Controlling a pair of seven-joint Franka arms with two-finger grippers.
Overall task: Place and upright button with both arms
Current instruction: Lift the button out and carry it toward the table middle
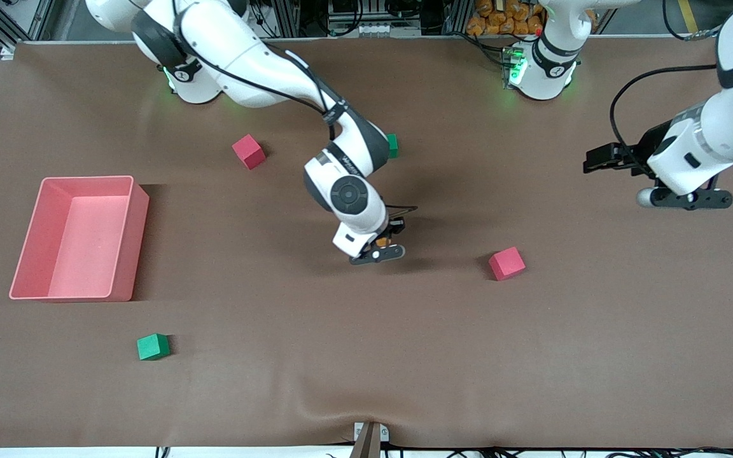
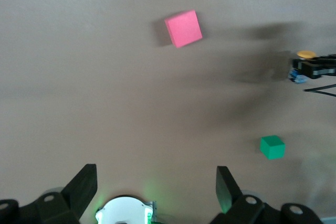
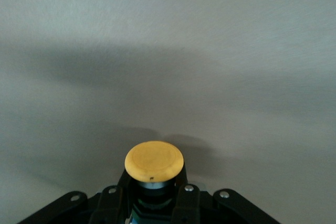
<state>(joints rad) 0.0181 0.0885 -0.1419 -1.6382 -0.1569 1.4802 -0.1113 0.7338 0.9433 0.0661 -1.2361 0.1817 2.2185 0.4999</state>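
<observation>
Near the middle of the brown table [image 1: 366, 356], the right gripper [image 1: 384, 247] hangs low with its fingers [image 3: 185, 203] pinching the button [image 1: 383, 241] by its black body. The right wrist view shows the round orange cap pointing out sideways from between the fingers, and the left wrist view catches the same button from afar, cap out at one end of the black body in that gripper's grasp. Whether the button touches the table, I cannot tell.

Over the left arm's end of the table, the left gripper [image 1: 688, 198] waits up in the air with its fingers [image 2: 227, 188] spread wide and nothing between them.

One red cube [image 1: 507, 263] sits on the table between the two grippers, slightly nearer to the front camera than the button. A second red cube [image 1: 249, 151] lies farther from the camera, toward the right arm's end. Partly hidden by the right arm is a green cube [image 1: 392, 145]; another green cube [image 1: 153, 346] lies nearer to the camera, close to the pink bin [image 1: 30, 248], which stands at the right arm's end of the table.
</observation>
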